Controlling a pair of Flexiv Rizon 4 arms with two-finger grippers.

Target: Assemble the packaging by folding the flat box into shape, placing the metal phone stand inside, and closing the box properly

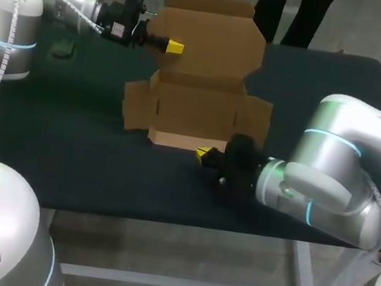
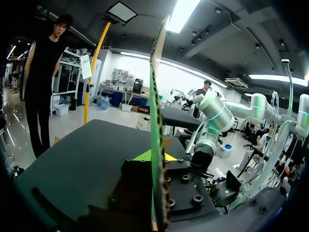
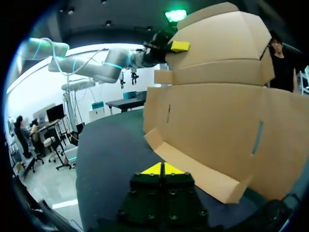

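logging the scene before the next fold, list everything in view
cardboard box: 1, brown, middle of the table, partly folded, lid panel standing upright
table: 1, black top, under the box
left gripper: 1, yellow tips, clamped on the upright lid's side edge
right gripper: 1, yellow tips shut together, holding nothing, low by the box's front flap
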